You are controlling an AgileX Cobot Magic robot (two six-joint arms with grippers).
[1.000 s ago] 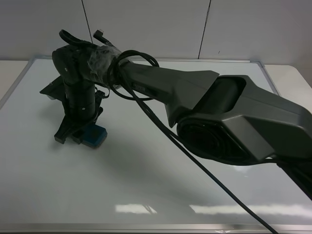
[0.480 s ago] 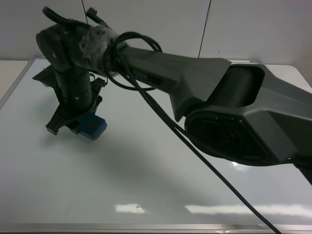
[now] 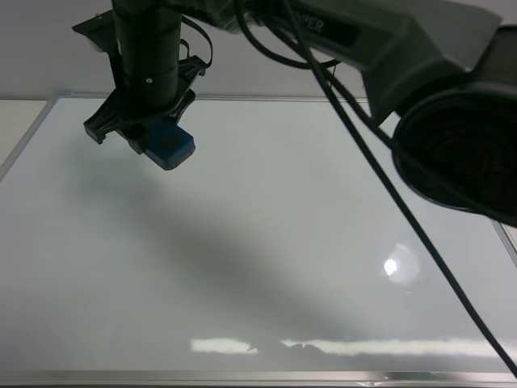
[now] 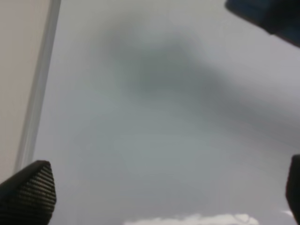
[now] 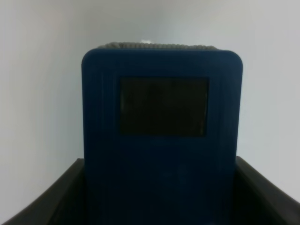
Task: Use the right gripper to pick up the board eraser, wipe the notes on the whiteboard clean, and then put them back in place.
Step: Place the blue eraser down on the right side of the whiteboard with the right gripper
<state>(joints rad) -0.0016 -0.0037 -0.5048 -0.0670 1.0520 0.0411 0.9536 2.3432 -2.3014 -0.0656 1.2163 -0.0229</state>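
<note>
My right gripper has reached across to the far left of the whiteboard and hangs above it, shut on the board eraser, a blue block tilted in the air. In the right wrist view the board eraser fills the middle, its dark square patch facing the camera and the black fingers at its sides. My left gripper stands open over the whiteboard, with the dark blue board eraser at the picture's corner. The notes do not show in any view.
The thick dark arm and its black cable cross the right half of the board. A silver frame edges the board, with beige tabletop beyond it on the left. A white wall stands behind.
The right arm has risen and swung toward the board's far edge, carrying the eraser up off the white surface where it rested a second ago.
</note>
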